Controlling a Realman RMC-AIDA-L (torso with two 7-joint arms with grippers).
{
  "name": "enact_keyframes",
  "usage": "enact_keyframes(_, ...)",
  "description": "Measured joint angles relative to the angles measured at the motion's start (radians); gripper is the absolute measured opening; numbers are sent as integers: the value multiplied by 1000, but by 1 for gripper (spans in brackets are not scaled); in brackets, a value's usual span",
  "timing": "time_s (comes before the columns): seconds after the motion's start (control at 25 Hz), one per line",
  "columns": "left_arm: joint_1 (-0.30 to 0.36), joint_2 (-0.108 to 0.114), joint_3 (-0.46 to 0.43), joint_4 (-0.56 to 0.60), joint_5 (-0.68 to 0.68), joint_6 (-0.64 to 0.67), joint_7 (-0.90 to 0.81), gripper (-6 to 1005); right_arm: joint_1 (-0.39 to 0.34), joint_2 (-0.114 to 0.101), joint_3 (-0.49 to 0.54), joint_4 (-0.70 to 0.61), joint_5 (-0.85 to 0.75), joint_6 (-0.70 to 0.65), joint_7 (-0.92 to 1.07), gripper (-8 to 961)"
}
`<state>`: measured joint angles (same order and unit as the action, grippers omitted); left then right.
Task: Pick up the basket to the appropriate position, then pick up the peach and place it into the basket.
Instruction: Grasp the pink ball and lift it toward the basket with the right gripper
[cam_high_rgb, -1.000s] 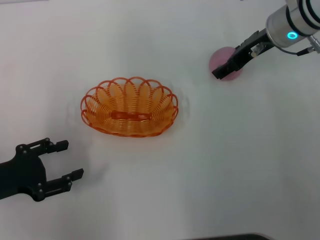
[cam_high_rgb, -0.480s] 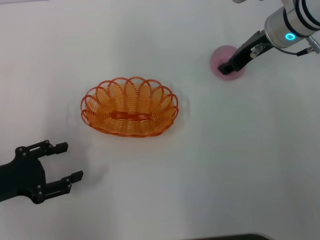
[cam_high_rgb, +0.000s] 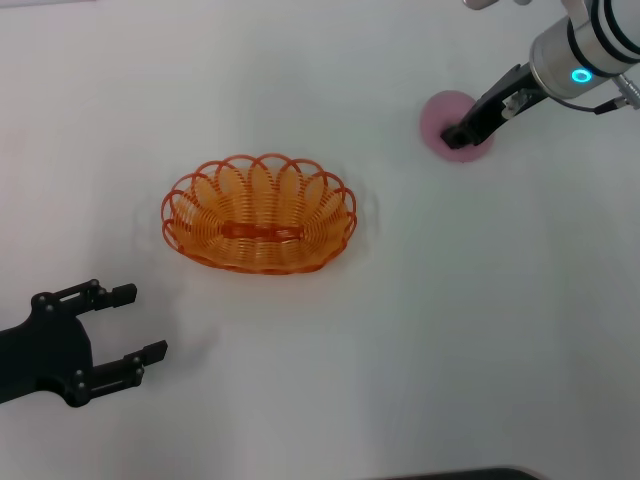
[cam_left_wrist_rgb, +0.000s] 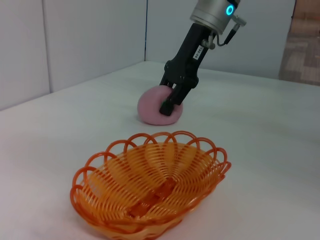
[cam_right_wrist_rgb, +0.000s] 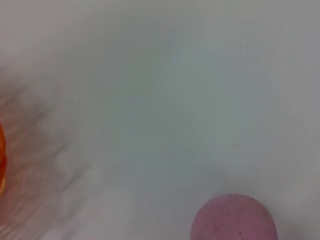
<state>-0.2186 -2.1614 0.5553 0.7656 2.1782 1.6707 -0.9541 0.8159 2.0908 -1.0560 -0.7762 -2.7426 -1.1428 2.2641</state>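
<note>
On the white table (cam_high_rgb: 420, 330), the largest thing is the orange basket (cam_high_rgb: 259, 214), sitting upright a little left of the middle, its looped rim whole and nothing inside it. In the left wrist view the basket (cam_left_wrist_rgb: 150, 187) fills the foreground, with a flat strip running along its floor.

The left arm lies low at the near left edge of the head view, well apart from the basket. The left gripper (cam_high_rgb: 115, 330) has its two black fingers spread wide and grips nothing.

The right arm reaches in from the far right, a blue ring lit on its silver wrist. The right gripper (cam_high_rgb: 464, 133) is down at the peach (cam_high_rgb: 443, 116), which rests on the table far right of the basket and well apart from it. In the left wrist view the right gripper (cam_left_wrist_rgb: 169, 102) presses against the front of the peach (cam_left_wrist_rgb: 152, 105), one dark finger lying across its pink surface. Whether its fingers are closed on the fruit or only set about it, I cannot tell.

The right wrist view shows the peach (cam_right_wrist_rgb: 233, 219) close by, a rounded pink top against the table, with a sliver of the basket (cam_right_wrist_rgb: 1, 160) at the edge.
</note>
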Motion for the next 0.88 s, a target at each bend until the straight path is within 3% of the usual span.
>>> enact_keyframes(0.4,1,-2,0,-2,-2,-2,0,731,0,0,-2,0,0,0,-4,287)
enact_keyframes(0.88,-4,-1,0,-2,-2,-3,0,732,5,0,-5,0,0,-2,-6,262)
